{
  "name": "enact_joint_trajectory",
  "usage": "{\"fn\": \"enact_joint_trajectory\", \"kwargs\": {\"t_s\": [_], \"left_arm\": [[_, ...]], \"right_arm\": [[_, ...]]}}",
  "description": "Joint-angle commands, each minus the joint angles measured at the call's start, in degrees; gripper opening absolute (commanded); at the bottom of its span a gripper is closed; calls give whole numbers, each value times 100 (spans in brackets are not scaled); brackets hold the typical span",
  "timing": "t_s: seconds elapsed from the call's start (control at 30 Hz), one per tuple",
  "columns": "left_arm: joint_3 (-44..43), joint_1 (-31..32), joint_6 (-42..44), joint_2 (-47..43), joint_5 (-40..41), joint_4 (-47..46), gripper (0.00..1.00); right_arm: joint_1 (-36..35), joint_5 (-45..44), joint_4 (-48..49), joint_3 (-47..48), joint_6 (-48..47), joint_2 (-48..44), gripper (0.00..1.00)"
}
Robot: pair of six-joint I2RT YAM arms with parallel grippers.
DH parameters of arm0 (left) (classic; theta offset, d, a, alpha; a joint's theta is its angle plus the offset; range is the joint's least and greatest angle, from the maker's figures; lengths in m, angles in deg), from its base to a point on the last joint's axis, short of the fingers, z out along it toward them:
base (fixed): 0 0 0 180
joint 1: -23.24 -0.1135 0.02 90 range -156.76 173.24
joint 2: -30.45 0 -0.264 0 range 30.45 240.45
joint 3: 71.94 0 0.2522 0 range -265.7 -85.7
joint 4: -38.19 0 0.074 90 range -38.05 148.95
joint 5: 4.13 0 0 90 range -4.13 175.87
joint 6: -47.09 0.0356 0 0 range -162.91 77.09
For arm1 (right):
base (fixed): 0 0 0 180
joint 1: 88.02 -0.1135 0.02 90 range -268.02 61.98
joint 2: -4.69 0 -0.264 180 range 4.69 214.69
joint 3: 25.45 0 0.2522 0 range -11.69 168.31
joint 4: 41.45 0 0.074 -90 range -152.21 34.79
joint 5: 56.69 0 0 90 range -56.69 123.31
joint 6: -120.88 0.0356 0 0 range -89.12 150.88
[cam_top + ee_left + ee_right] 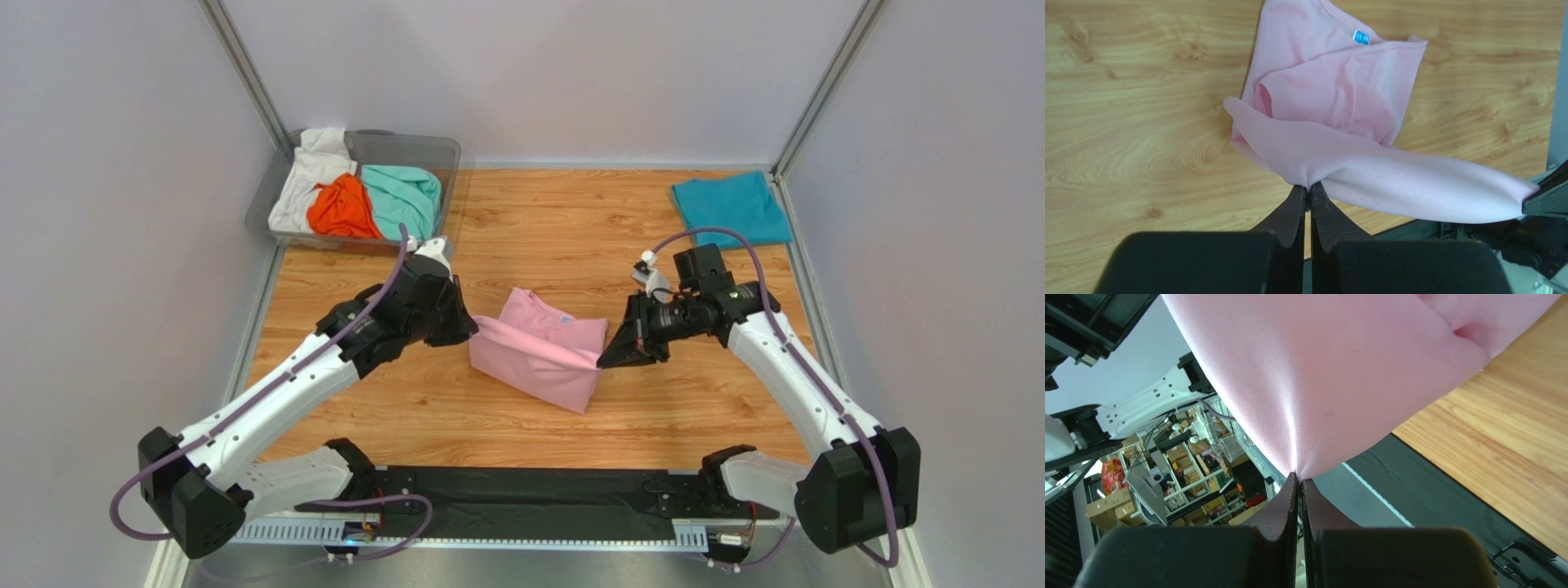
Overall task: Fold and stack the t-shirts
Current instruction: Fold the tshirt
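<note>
Pinching soft pink t-shirt (540,349) hem, left gripper (472,328), right gripper (604,359), taut fold

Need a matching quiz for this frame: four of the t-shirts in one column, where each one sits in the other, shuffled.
Things:
1. pink t-shirt
2. teal-blue t-shirt
3. orange t-shirt
4. white t-shirt

Places:
A. flat at the far right corner of the table
B. at the left end of the bin
C. mid-table, one edge pinched and stretched between the left hand and the right hand
D. in the bin, between the white t-shirt and the mint-green t-shirt

Pairs: 1-C, 2-A, 3-D, 4-B
</note>
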Motion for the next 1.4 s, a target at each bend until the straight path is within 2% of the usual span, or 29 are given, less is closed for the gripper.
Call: {"fn": "enact_joint_trajectory", "kwargs": {"t_s": [0.0,0.1,0.2,0.57,0.8,0.97,1.0,1.03,1.07,1.1,1.13,1.17,1.2,1.23,1.27,1.3,1.37], "left_arm": [[-331,-280,232,361,89,-509,0],[-542,-587,390,852,-439,-720,0],[-832,-702,513,1388,-641,-870,0],[-1974,-966,654,3244,-721,-1072,0],[-2634,-1133,655,4386,-1204,-993,0],[-2784,-1229,628,4695,-1187,-994,0],[-2801,-1238,619,4730,-1178,-985,0],[-2810,-1238,619,4740,-1161,-985,10],[-2810,-1238,619,4740,-1152,-976,16],[-2810,-1238,619,4696,-1160,-976,23],[-2801,-1238,637,4652,-1187,-976,31],[-2801,-1238,654,4600,-1196,-985,46],[-2775,-1238,680,4486,-1196,-976,54],[-2775,-1238,689,4424,-1213,-967,84],[-2740,-1238,690,4345,-1239,-958,93],[-2679,-1238,698,4179,-1274,-958,97],[-2539,-1230,629,3924,-1424,-967,100]], "right_arm": [[126,-244,118,321,-190,247,0],[327,-543,127,550,-313,536,0],[389,-833,153,796,-349,940,0],[785,-2115,961,1332,-164,2277,0],[899,-2222,1199,1675,-172,3173,0],[917,-2319,1357,2070,-304,3770,0],[917,-2319,1384,2114,-322,3815,4],[917,-2319,1384,2167,-340,3842,8],[926,-2310,1393,2254,-340,3868,13],[917,-2310,1384,2281,-322,3851,30],[917,-2310,1358,2308,-331,3825,39],[917,-2310,1332,2317,-340,3772,48],[917,-2310,1314,2299,-340,3641,68],[908,-2249,1296,2282,-348,3562,78],[917,-2188,1287,2247,-366,3474,93],[900,-2109,1287,2125,-366,3351,100],[873,-1985,1296,1966,-375,2982,100]]}}
